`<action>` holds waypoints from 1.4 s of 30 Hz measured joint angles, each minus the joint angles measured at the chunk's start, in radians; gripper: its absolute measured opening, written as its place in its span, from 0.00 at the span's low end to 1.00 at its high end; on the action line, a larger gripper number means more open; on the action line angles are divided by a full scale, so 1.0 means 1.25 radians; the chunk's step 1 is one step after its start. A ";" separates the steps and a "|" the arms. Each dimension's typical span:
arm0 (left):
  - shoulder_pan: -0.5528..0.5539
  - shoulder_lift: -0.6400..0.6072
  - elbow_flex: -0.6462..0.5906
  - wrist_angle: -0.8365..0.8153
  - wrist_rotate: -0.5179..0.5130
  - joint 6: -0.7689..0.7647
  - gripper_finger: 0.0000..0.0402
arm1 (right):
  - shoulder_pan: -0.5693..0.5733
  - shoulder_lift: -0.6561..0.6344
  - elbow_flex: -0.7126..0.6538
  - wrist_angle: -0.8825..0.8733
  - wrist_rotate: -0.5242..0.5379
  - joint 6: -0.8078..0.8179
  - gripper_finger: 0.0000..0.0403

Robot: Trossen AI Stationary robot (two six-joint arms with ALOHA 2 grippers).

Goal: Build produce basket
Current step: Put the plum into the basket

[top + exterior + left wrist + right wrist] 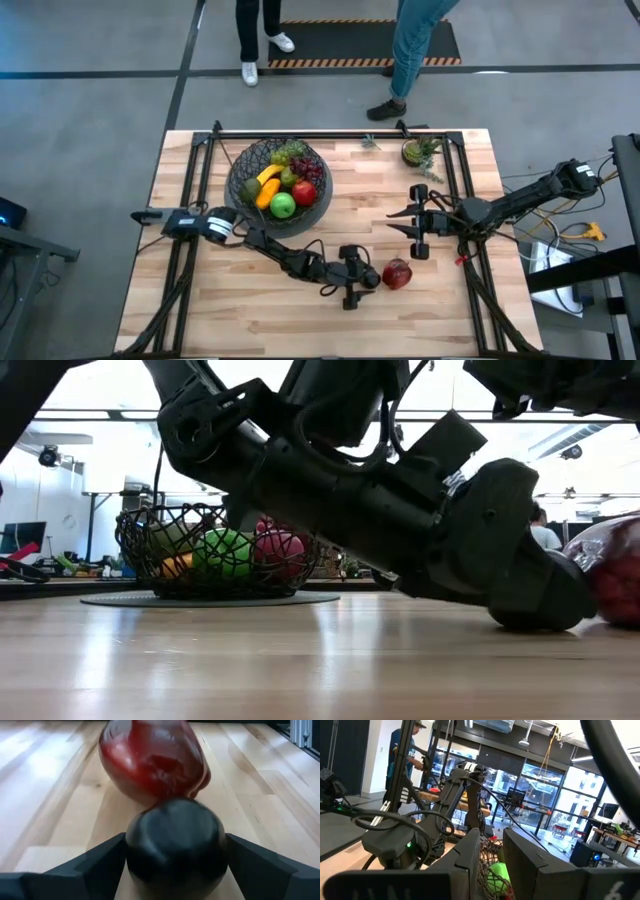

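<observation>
The black wire-mesh basket [278,181] stands at the far left-centre of the table and holds a banana, green and red apples, grapes and other pieces; it also shows in the low view [215,555]. My left gripper [362,276] lies low over the near middle of the table, closing on a small black fruit [175,847]. A dark red glossy fruit piece [397,273] lies on the table just beyond the black fruit [152,762]. My right gripper [398,222] hangs nearly shut and empty over the right middle, above the table. My left gripper closes on the small black fruit from its two opposite sides [134,855] with its two fingers. The fingers come nearly level from the table's left, close to the tabletop. The fruit rests on the wood.
A small green potted plant [421,152] stands at the far right, with a green sprig [370,141] near the far edge. A black frame [330,131] runs round the table. People stand on the floor beyond the far edge [410,50].
</observation>
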State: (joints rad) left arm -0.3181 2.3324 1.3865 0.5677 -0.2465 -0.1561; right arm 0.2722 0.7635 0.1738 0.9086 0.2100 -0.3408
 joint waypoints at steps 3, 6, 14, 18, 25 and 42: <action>-0.002 -0.002 0.002 0.000 -0.005 0.008 0.71 | 0.000 0.003 0.000 -0.002 0.000 0.000 0.19; -0.003 -0.005 0.001 0.000 -0.005 0.007 0.66 | 0.000 0.003 0.000 -0.005 0.000 0.000 0.19; -0.004 -0.032 -0.004 -0.048 -0.013 0.013 0.63 | 0.000 0.003 0.000 -0.011 0.000 0.000 0.19; -0.010 -0.096 -0.006 -0.152 -0.061 0.054 0.63 | 0.000 0.003 0.000 -0.011 0.000 0.003 0.19; -0.043 -0.271 -0.104 -0.252 -0.164 0.149 0.62 | 0.000 0.003 0.000 -0.014 0.000 0.006 0.19; -0.051 -0.870 -0.577 -0.267 -0.357 0.085 0.62 | 0.000 0.009 0.001 -0.030 0.001 0.000 0.19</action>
State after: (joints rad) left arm -0.3813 1.2450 0.6657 0.2335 -0.6930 -0.0493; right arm 0.2722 0.7742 0.1745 0.8715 0.2111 -0.3403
